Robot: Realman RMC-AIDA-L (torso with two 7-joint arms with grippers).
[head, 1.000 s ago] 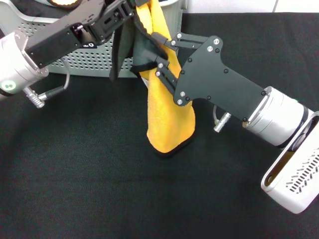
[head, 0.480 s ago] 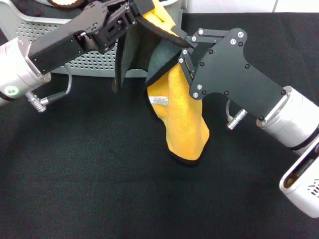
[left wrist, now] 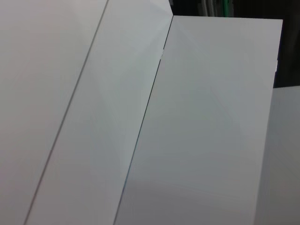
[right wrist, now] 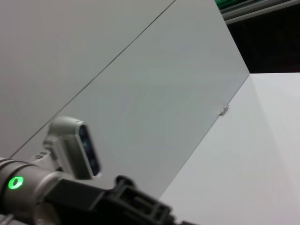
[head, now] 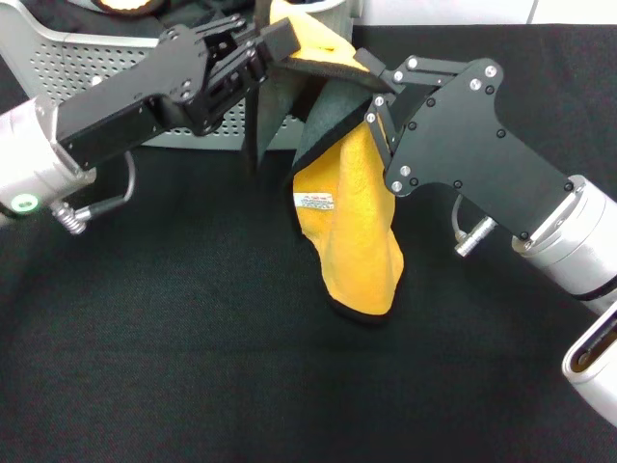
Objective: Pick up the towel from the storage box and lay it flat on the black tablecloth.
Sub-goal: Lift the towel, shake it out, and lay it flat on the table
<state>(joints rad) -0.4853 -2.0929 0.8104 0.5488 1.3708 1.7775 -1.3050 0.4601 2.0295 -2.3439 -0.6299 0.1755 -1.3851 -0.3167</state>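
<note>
Head view: one towel (head: 352, 231) hangs in the air between two grippers, above the black tablecloth (head: 193, 357) and just in front of the storage box (head: 87, 68). The left gripper (head: 275, 48) reaches in from the left with its jaws opening at the towel's upper edge. The right gripper (head: 371, 101) comes in from the right, its jaws clamped on the upper edge close beside the left one. The towel's orange-yellow face is turned toward the camera along the hanging length; the grey-green face shows in the folds near the top. Black stitched edging runs round the lower tip, which hangs close over the tablecloth; contact cannot be determined. One small white label (head: 316, 203) is visible on the orange-yellow face.

One storage box stands at the far left of the counter, pale grey with perforated walls. An orange object (head: 120, 6) lies inside it at the frame's top edge, along with some dark fabric.

Left wrist view: only pale flat panels (left wrist: 140, 122) and a dark strip at one edge. No towel, box or jaws appear.

Right wrist view: similar pale panels, plus the other arm's body (right wrist: 28, 187) with a lit green indicator (right wrist: 17, 182). The towel is not visible.

Count: towel one, storage box one, tablecloth one, grippers two.
</note>
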